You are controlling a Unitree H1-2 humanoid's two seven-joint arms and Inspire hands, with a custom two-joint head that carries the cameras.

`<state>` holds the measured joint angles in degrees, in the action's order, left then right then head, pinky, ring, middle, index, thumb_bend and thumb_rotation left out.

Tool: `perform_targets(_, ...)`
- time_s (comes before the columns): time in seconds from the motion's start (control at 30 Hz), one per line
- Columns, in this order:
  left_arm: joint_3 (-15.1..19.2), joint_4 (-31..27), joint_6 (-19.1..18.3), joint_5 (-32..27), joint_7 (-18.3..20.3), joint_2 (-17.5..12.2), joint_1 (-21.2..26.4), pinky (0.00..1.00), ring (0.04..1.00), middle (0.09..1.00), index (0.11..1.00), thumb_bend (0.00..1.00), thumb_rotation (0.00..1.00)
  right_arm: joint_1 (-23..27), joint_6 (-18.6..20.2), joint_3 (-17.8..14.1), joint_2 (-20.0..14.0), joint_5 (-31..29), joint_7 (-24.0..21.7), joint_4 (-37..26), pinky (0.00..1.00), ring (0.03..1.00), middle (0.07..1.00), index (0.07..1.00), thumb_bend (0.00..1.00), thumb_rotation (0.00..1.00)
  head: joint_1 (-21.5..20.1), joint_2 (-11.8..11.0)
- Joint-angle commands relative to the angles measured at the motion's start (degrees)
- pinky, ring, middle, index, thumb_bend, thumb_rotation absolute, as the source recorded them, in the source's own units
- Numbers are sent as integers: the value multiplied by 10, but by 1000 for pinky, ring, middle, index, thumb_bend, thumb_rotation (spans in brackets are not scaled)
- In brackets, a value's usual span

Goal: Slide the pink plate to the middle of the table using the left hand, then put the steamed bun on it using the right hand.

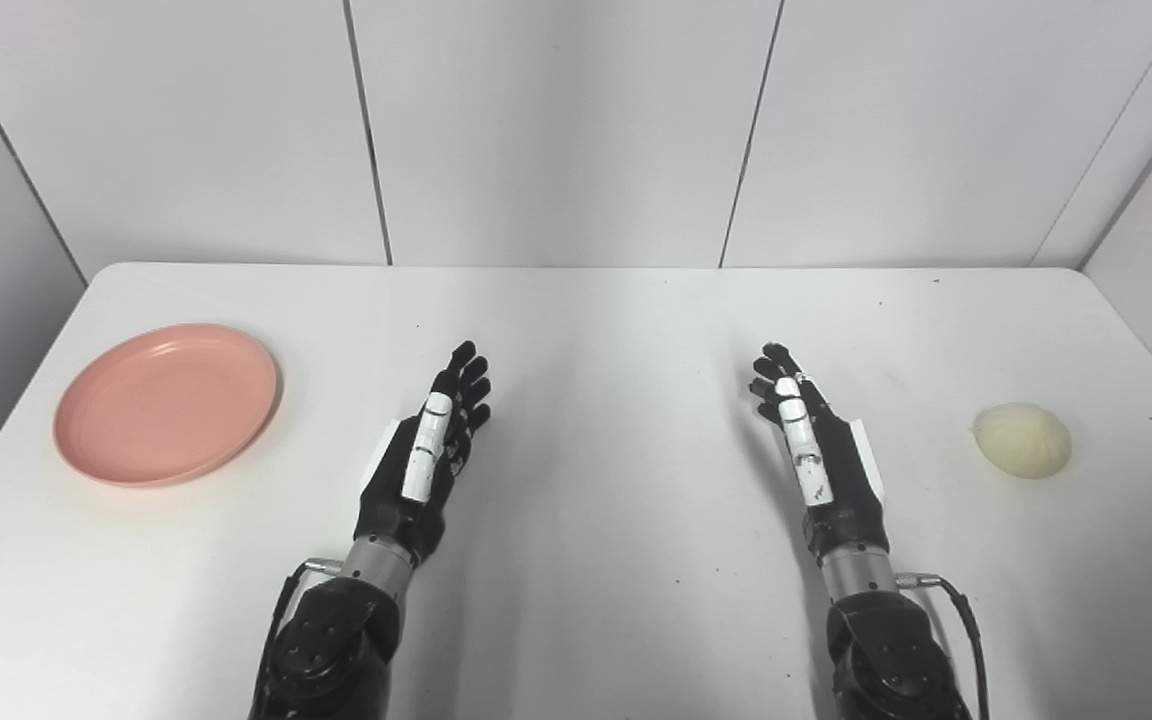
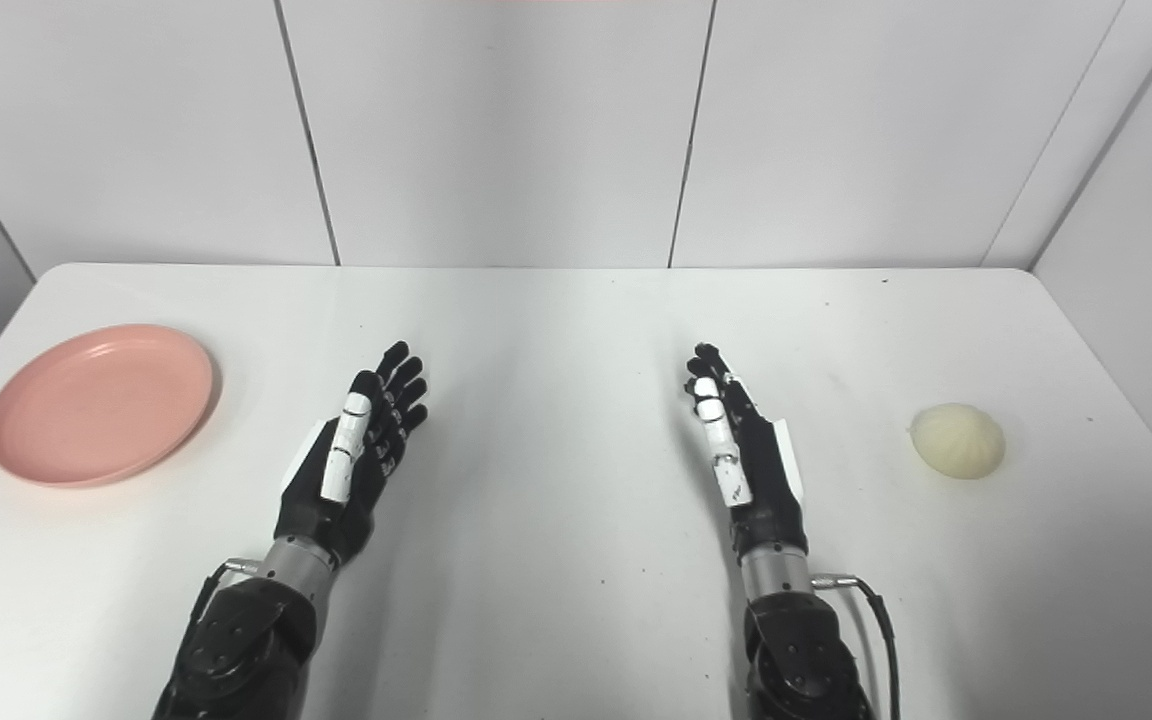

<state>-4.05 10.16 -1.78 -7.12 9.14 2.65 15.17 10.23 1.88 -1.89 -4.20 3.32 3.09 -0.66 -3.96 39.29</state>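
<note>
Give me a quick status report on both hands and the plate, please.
Left hand open, right hand open, both empty. Pink plate at table's left side, untouched; steamed bun far right. Nothing in the way.

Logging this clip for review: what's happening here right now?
Nothing is being handled yet. The left hand and right hand are both open and empty over the white table. The pink plate sits at the table's left side, the steamed bun at its right, both untouched.
</note>
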Motion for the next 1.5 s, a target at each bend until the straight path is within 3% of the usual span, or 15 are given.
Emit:
perform_targets(0.0, -2, -11, -2, 5, 0, -2, 6, 1000, 1000, 1000, 1000, 601, 988, 17, -19, -2, 2, 1, 2, -11, 877, 854, 877, 878, 540, 1000, 0, 1)
perform_targets(1.33, -2, -10, 2, 4, 0, -1, 6, 1000, 1000, 1000, 1000, 600, 980, 18, -17, -1, -1, 6, -1, -10, 881, 859, 880, 886, 558, 1000, -1, 0)
perform_targets(1.47, -1, -9, 2, 2, -1, 2, 5, 1000, 1000, 1000, 1000, 587, 976, 17, -12, -1, -2, 5, -2, -14, 880, 859, 879, 886, 551, 1000, 13, -4)
